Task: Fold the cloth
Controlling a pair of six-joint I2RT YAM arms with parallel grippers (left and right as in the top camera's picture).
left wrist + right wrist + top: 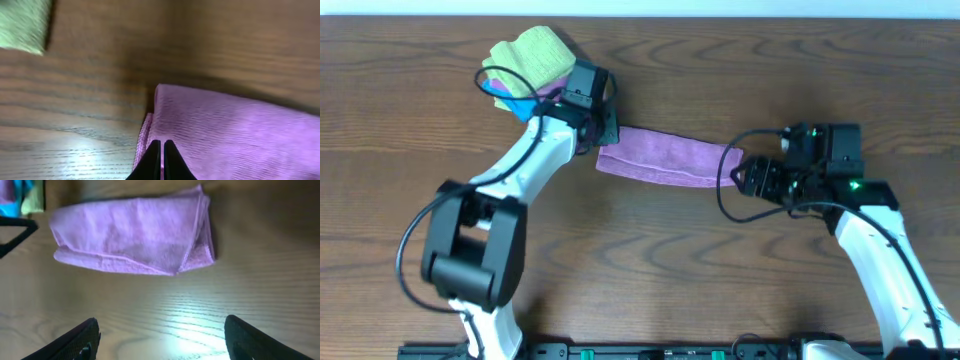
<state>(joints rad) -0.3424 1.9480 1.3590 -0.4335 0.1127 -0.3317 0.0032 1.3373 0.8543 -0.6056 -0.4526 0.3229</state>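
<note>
Overhead view: one lilac cloth [670, 157] lies on a brown wood-grain bench [660, 270], already folded into a long narrow strip that runs left to right near the middle and slants slightly downward toward the right. Two white and black arms reach in from the near edge, the left arm [520, 165] and the right arm [880, 240], each ending in one pincer. At the far left sits one small pile of other cloths, with a lime-green cloth [532, 52] on top and a blue cloth [523, 107] showing beneath it. The left pincer [604, 135] is at the left end of the lilac strip, with the pile just behind it. In the left wrist view its two dark fingers are pressed together, with the tips over the cloth's left end close to the hem. No fabric is caught between them. The right pincer [740, 175] is just beside the strip's right end. In the right wrist view its fingers [75, 340] are spread wide with nothing between them, and the cloth lies ahead of them, apart, with bare lit wood in between. That view also shows the cloth's layered hems meeting at one end and a soft rounded fold at the other end. Bare bench stretches broadly on the near side of the strip between the two arms, and also along its far side to the right of the pile.
</note>
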